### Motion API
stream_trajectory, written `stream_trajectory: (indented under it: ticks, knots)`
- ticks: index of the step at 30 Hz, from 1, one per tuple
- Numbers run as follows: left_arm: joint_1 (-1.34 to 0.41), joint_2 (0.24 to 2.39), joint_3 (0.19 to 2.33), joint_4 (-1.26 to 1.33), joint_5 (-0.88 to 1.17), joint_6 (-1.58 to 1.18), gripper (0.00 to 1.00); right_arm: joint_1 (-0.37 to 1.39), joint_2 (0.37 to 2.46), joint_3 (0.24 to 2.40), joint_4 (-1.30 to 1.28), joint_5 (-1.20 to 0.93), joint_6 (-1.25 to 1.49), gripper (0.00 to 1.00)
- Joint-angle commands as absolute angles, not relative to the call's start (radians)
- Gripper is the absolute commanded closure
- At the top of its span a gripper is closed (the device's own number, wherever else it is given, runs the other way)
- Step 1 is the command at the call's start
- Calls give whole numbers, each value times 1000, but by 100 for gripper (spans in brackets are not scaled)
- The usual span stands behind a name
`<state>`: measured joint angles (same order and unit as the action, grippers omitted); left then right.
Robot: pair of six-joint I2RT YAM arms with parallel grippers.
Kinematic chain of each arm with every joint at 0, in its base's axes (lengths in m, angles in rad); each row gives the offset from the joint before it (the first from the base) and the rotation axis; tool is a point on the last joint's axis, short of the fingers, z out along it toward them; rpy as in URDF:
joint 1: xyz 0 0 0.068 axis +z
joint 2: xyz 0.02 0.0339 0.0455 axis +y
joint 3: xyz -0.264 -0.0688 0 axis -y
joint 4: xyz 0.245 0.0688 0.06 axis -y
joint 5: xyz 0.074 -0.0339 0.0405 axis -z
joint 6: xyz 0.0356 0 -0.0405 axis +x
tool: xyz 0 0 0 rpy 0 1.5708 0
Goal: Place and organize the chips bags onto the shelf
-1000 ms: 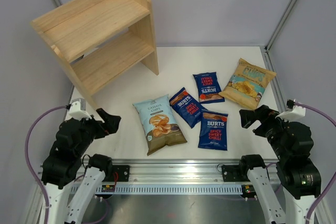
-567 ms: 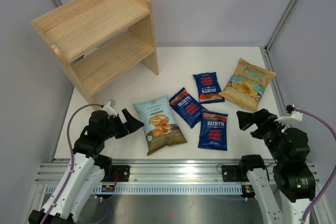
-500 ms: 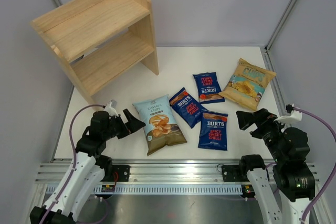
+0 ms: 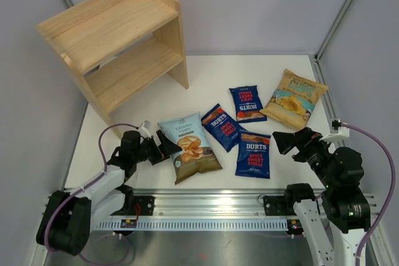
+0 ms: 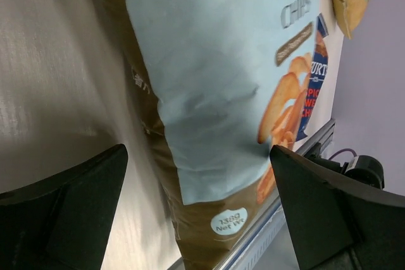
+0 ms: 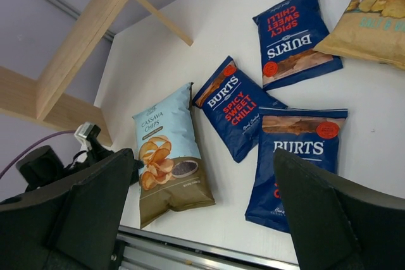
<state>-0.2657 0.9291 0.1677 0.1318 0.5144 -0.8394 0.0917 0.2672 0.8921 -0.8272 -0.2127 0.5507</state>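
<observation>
While you read the top cam, use the Cassava bag (image 4: 189, 147) as your ref: it lies flat, face up, on the white table (image 4: 206, 79), close to the front rail. Your L gripper (image 4: 166, 147) sits low at that bag's left edge w/ jaws spread wide. In the L wrist cam its two fingers (image 5: 63, 219) stand either side of the bag's pale-blue face w/ nothing clamped, and you can't tell whether either pad touches the foil. Just right of the Cassava bag, at its far-right corner, lies the 1st Burts bag (image 4: 222, 127), tilted, edges touching or nearly so. The 2nd Burts bag (image 4: 253, 154) lies further right, level w/ the Cassava bag's lower half. The 3rd Burts bag (image 4: 247, 103) is right and farther back. The tan Chips bag (image 4: 293, 99) is farthest right of the Cassava bag, well apart. Your R gripper (image 4: 283, 142) hovers beyond the 2nd Burts bag, on the side away from the Cassava bag, jaws wide open and holding nothing. The shelf (image 4: 118, 48) stands back-left of the Cassava bag, well apart. All five bags are on the table.
</observation>
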Motion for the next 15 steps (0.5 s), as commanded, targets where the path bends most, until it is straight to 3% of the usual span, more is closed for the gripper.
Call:
stream_trajectory:
  ticks: [1,4,7,8,10,12,15]
  knots:
    - [-288,1052,147,362,561,-859,1,98,288,870,-749,-273,571,1]
    - [-301,1164,114,503,563,-897,5,98,293,847,-730,-308,572,1]
    - [-322,1248,92,618,551,-919,23,98,298,824,-716,-328,577,1]
    - [-330,1265,86,653,552,-926,33,98,298,818,-712,-333,578,0]
    - [-348,1310,72,753,571,-951,41,97,299,802,-698,-348,587,0]
    - [-362,1322,64,831,575,-986,58,98,302,792,-690,-357,592,0]
    - [-377,1289,32,885,551,-1031,69,98,308,767,-670,-388,601,1]
